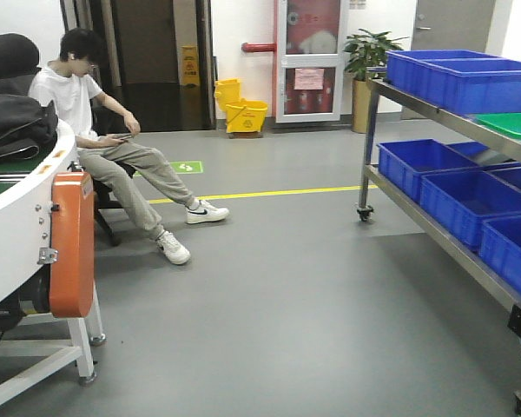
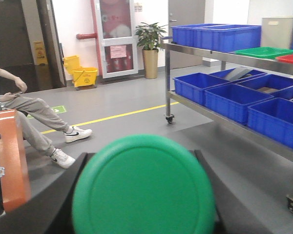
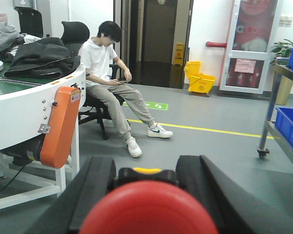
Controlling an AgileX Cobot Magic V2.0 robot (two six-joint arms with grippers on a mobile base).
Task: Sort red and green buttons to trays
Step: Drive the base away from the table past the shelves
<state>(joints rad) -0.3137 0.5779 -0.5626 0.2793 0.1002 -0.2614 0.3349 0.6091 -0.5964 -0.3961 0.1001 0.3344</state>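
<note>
In the left wrist view a button with a big round green mushroom cap [image 2: 144,192] fills the space between the dark jaws of my left gripper [image 2: 142,156], which is shut on it. In the right wrist view my right gripper [image 3: 146,168] is shut on a button with a red mushroom cap [image 3: 149,212] and a black body with a yellow top. The green tray [image 2: 265,51] and the red tray [image 2: 292,58] lie on the top shelf of the steel rack at the right. The green tray also shows in the front view [image 1: 514,126]. Neither gripper shows in the front view.
The wheeled steel rack [image 1: 434,109] holds several deep blue crates [image 1: 469,200] on two levels, and a cream tub [image 2: 278,31]. A seated person [image 1: 113,148] stretches their legs over the floor. A curved white conveyor with an orange cover [image 1: 71,243] stands at the left. A yellow mop bucket [image 1: 243,113] stands at the back.
</note>
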